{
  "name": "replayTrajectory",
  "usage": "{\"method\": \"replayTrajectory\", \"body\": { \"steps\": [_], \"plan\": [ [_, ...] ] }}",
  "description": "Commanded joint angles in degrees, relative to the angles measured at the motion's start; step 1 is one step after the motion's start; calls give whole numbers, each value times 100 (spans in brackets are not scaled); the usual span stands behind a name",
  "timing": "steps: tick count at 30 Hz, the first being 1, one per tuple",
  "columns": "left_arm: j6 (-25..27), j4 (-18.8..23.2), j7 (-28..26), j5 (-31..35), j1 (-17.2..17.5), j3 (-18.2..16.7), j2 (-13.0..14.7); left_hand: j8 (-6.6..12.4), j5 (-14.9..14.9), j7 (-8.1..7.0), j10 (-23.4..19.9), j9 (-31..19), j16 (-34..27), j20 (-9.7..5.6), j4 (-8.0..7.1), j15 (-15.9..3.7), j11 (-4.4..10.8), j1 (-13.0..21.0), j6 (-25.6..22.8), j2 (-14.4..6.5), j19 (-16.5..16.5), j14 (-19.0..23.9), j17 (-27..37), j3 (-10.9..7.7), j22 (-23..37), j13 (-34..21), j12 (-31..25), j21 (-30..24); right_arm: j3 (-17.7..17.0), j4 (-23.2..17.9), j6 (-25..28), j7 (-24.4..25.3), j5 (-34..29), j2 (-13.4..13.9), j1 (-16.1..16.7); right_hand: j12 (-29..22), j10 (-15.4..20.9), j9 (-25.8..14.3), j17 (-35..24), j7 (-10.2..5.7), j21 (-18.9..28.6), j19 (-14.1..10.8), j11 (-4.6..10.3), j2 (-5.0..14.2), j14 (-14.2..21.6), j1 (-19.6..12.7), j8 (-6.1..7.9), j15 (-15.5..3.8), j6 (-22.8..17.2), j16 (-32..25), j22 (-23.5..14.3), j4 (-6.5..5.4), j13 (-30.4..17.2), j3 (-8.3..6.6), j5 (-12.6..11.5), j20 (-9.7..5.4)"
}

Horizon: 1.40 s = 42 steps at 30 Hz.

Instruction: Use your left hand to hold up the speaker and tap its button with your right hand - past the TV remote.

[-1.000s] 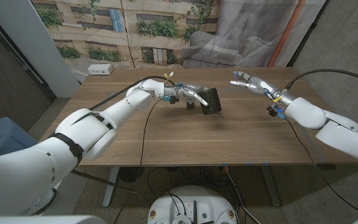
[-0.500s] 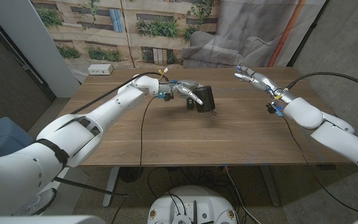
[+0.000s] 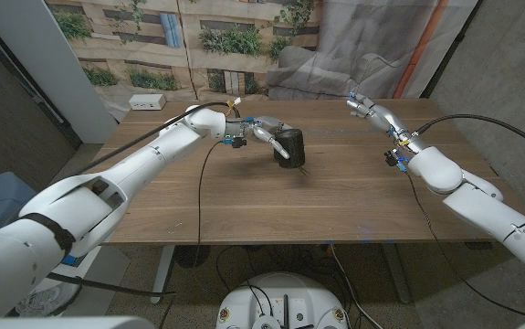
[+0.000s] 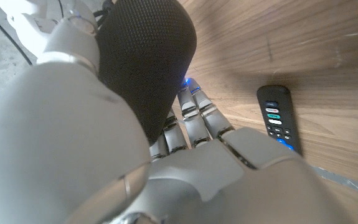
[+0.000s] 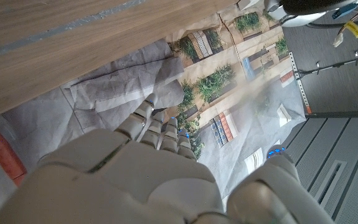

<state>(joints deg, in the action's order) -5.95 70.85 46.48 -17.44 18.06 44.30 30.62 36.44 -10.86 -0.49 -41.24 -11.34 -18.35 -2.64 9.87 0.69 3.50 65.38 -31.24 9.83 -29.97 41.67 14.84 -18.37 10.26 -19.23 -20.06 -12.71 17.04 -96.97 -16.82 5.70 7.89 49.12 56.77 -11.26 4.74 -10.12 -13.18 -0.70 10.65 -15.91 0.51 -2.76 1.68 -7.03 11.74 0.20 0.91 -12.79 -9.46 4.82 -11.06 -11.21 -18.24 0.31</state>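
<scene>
My left hand (image 3: 264,134) grips the black mesh-covered speaker (image 3: 288,144) over the middle of the table, its shadow on the wood just below. In the left wrist view the speaker (image 4: 146,59) fills the space above my fingers (image 4: 191,118), which wrap around its side. A black TV remote (image 4: 277,117) lies on the wood beyond them. My right hand (image 3: 364,107) hovers over the table's far right edge, well apart from the speaker, holding nothing. In the right wrist view its fingers (image 5: 157,127) are stretched out with the thumb standing apart.
A white box (image 3: 147,102) sits at the wooden table's (image 3: 244,201) far left corner. Grey draped cloth (image 3: 335,64) and a printed wall backdrop (image 3: 152,46) stand behind the table. Cables trail from both wrists over the tabletop.
My left hand has carried the speaker a little to the left and farther back. My right hand has drawn away toward the table's far right edge.
</scene>
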Motion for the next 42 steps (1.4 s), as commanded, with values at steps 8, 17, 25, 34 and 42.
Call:
{"method": "replayTrajectory", "body": {
  "steps": [8,17,25,34,42],
  "plan": [
    [115,1240,-1142,867,524,-114,870,1083,-9,-250,-1164,-7,27,-600,-70,-1363,710,-246,-1340,-1584,-78,543,3,-70,15,-570,-30,-4,199,528,-160,-55,680,-647,-262,-30,12,-17,-20,38,26,-38,-12,59,10,28,28,-23,-47,-17,-12,-53,-15,-5,-40,5],
    [-24,1332,-1683,1343,733,-121,946,1072,-9,-214,-1150,4,41,-604,-63,-1362,672,-275,-1346,-1579,-114,571,-3,-77,14,-529,17,-15,275,826,-311,-68,998,-955,-356,-26,16,-14,-25,31,20,-36,-20,110,7,69,22,-18,-71,-17,-12,-86,-13,-1,-41,-10],
    [-127,1341,-1931,1568,873,-121,958,1057,-8,-199,-1153,13,56,-610,-63,-1357,663,-300,-1345,-1581,-129,585,-12,-86,14,-500,41,-18,303,1058,-465,-237,1426,-1187,-408,-21,18,-9,-31,42,10,-18,-30,153,-14,117,13,-20,-94,-10,-12,-120,-11,8,-40,-9],
    [-231,1407,-2378,1935,1075,-161,999,1031,-8,-173,-1145,30,92,-600,-79,-1344,633,-361,-1368,-1604,-124,597,-33,-109,13,-454,82,-10,342,1187,-377,-483,1880,-1319,-449,-16,18,-5,-37,66,-8,28,-50,203,-41,173,3,-28,-117,-2,-12,-160,-8,18,-38,-25],
    [-152,1492,-2781,2070,1297,-266,1015,1005,-8,-151,-1144,43,117,-596,-80,-1344,622,-396,-1378,-1611,-127,601,-45,-124,12,-420,107,-8,413,1314,-318,-501,1952,-1402,-524,-13,17,-4,-42,79,-12,47,-54,241,-49,210,-5,-25,-129,0,-12,-188,-6,23,-37,-26]
  ]
}}
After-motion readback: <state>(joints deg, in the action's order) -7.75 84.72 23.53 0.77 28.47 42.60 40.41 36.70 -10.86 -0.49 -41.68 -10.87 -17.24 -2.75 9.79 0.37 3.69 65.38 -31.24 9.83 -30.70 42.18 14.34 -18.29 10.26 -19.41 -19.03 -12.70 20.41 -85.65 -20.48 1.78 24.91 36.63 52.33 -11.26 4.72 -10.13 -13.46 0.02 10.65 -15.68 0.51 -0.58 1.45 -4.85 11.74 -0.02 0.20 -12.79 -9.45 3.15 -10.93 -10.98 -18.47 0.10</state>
